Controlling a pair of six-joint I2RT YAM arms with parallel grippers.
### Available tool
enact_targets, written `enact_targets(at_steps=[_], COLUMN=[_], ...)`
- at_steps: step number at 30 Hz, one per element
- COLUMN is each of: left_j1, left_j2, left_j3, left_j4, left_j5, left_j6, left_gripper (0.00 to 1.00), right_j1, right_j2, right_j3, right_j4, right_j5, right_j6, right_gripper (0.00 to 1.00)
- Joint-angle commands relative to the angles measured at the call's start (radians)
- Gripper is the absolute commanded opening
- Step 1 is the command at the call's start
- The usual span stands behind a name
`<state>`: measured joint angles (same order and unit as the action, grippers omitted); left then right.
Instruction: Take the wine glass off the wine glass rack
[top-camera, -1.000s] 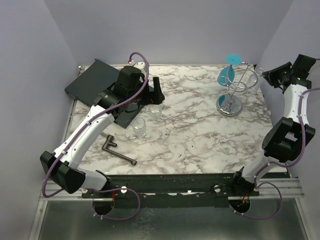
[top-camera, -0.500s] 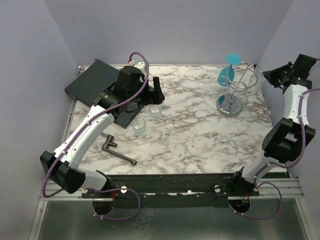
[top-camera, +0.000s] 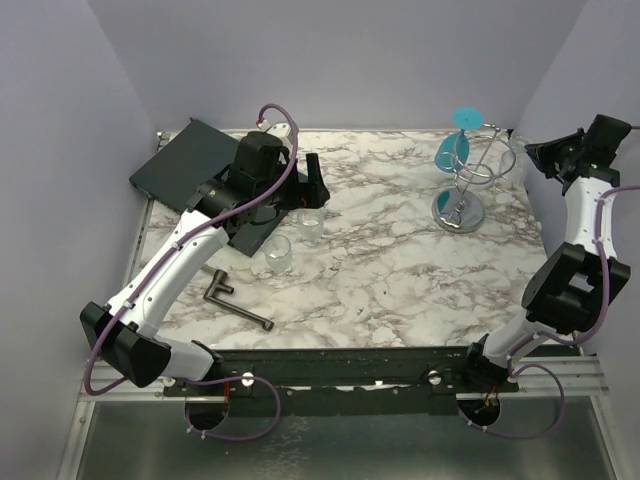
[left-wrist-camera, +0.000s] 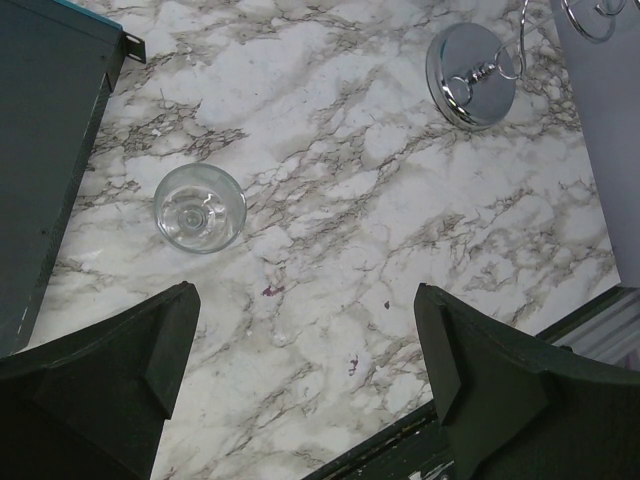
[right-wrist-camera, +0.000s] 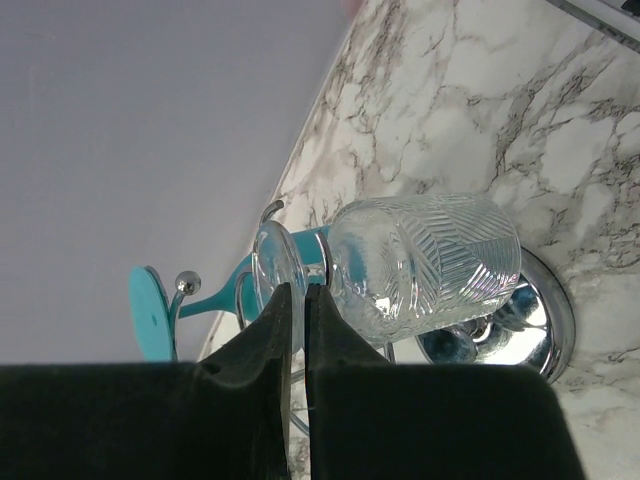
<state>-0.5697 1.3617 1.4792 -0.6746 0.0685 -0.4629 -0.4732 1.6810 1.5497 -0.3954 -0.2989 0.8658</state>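
The chrome wine glass rack (top-camera: 458, 205) stands at the back right of the marble table; its round base also shows in the left wrist view (left-wrist-camera: 470, 62). A teal wine glass (top-camera: 452, 150) and a clear cut-pattern wine glass (right-wrist-camera: 425, 265) hang upside down on its wire arms. My right gripper (right-wrist-camera: 298, 292) is shut, with only a hairline gap. Its tips (top-camera: 535, 152) sit at the clear glass's stem, between foot and bowl; I cannot tell if they touch it. In the top view it is just right of the rack. My left gripper (left-wrist-camera: 305, 330) is open and empty above the table.
Two clear tumblers (top-camera: 308, 222) (top-camera: 277, 253) stand under my left arm; one shows in the left wrist view (left-wrist-camera: 200, 208). A dark tray (top-camera: 190, 160) lies at the back left. A dark metal tool (top-camera: 238, 300) lies near the front left. Purple walls close in behind and beside.
My right arm has shifted slightly toward the front, with its gripper staying beside the rack. The left arm and the glasses have not moved.
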Motion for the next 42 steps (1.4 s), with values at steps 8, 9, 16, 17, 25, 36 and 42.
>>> enact_targets(at_steps=[8,9,16,17,25,36,42], left_j1=[0.002,0.003,0.003,0.002,0.002,0.002,0.003], left_j2=[-0.008,-0.01,-0.01,-0.01,-0.013,-0.01,-0.011], left_j3=[0.012,0.01,0.005,0.006,0.003,0.003,0.002], left_j4=[0.028,0.028,0.032,0.032,0.034,0.038,0.04], left_j5=[0.019,0.018,0.017,0.017,0.014,0.014,0.014], left_j6=[-0.011,-0.011,-0.014,-0.014,-0.015,-0.016,-0.016], left_gripper=[0.97,0.97,0.97,0.97,0.97,0.97,0.97], right_j1=[-0.005,-0.006,-0.006,-0.005,-0.005,-0.006,-0.006], right_j2=[-0.135,-0.14,-0.149,-0.149,-0.166,-0.201,-0.186], right_j3=[-0.198,-0.212,-0.274,-0.286,-0.358,-0.399,-0.405], right_j4=[0.27,0.288,0.386,0.426,0.554,0.611,0.645], right_j5=[0.062,0.061,0.039,0.037,0.031,0.087,0.08], right_j6=[0.147,0.156,0.233,0.246,0.322,0.338,0.359], right_gripper=[0.0,0.0,0.0,0.0,0.0,0.01,0.0])
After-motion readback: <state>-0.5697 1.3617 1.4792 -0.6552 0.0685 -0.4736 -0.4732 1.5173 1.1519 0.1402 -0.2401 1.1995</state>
